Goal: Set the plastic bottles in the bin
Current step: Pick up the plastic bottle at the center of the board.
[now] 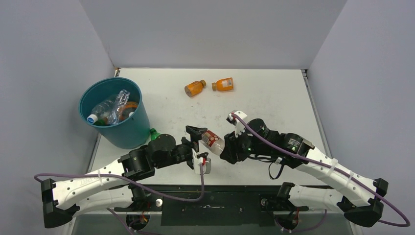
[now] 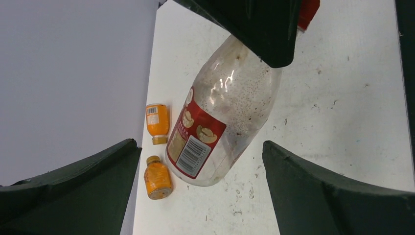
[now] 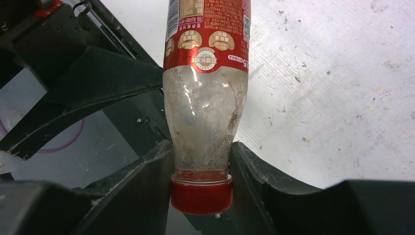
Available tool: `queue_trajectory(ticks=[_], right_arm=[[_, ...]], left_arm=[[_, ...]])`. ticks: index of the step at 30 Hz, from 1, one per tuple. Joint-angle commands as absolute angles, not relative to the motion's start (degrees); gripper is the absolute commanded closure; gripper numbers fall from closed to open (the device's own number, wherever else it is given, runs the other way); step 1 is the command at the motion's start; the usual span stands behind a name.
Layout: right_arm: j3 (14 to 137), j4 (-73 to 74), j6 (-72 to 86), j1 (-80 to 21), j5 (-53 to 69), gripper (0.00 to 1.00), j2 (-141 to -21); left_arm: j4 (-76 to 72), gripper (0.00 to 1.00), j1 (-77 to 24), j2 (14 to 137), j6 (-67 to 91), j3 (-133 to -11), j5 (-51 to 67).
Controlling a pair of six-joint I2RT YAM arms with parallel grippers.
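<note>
My right gripper (image 1: pixel 224 147) (image 3: pixel 201 166) is shut on the neck of a clear, red-capped bottle with a red label (image 1: pixel 213 141) (image 3: pixel 205 98), held above the table's front middle. My left gripper (image 1: pixel 199 146) (image 2: pixel 200 186) is open, its jaws either side of the bottle's base (image 2: pixel 220 112) without touching it. Two orange bottles with brown caps (image 1: pixel 195 87) (image 1: pixel 223 84) lie at the back middle, and show in the left wrist view (image 2: pixel 157 122) (image 2: pixel 157 177). The teal bin (image 1: pixel 137 122) stands at the left with several bottles (image 1: pixel 111 108) inside.
A green bottle (image 1: pixel 154 133) lies against the bin's right foot, partly hidden by my left arm. Grey walls close in the table on three sides. The right gripper's finger (image 2: pixel 254 24) shows at the top of the left wrist view.
</note>
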State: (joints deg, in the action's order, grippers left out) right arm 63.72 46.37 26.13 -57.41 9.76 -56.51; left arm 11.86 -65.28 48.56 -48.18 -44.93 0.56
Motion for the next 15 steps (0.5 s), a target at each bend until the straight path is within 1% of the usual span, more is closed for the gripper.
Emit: queue_trajectory(ticks=[1, 4, 5, 10, 15], right_arm=[[66.7, 44.4, 25.8, -57.5, 12.9, 0.95, -55.7], [67.0, 43.8, 25.7, -57.4, 14.8, 0.95, -55.9], [67.2, 43.7, 25.7, -57.5, 15.1, 0.95, -56.0], [68.5, 43.5, 26.0, -57.6, 16.5, 0.95, -56.5], [69.5, 43.0, 26.3, -57.5, 17.8, 0.95, -56.5]], left_arm=[[13.6, 0.04, -65.6, 49.5, -51.8, -49.3, 3.7], [13.2, 0.0, -65.7, 50.8, -53.0, -49.0, 3.2], [13.1, 0.07, -65.8, 51.3, -53.4, -48.9, 2.8], [12.1, 0.29, -66.3, 53.6, -54.5, -47.8, 1.0], [8.1, 0.57, -66.5, 53.0, -54.1, -45.5, 0.6]])
